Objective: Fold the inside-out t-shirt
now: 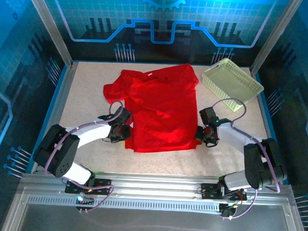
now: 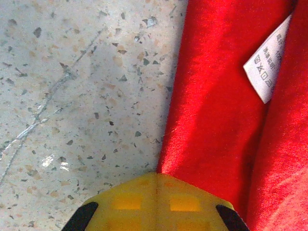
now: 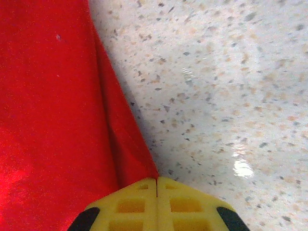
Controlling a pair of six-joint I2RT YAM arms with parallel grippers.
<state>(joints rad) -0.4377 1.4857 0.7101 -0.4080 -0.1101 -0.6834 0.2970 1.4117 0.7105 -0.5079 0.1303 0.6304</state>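
**Q:** Where is the t-shirt [image 1: 162, 108]?

**Op:** I see it spread mostly flat on the middle of the speckled table [image 1: 83, 97], with the hem toward the arm bases. 1 sleeve is bunched at its far left corner. The pale lattice basket [image 1: 232, 80] stands at the far right, just beside the shirt's far right corner. I cannot tell whether the 2 touch.

**Q:** Left gripper [image 2: 156, 180]?

**Op:** Low at the shirt's left edge, near the hem. On my left wrist feed the 2 yellow fingers are pressed together and the red edge runs straight into their tips, so it is pinching cloth. A white tag [image 2: 267, 62] lies on the fabric further up.

**Q:** Right gripper [image 3: 157, 182]?

**Op:** At the right edge, level with the left one. The fingers meet along 1 thin seam, and a fold of the red edge is caught at the tips. Bare table lies to its right.
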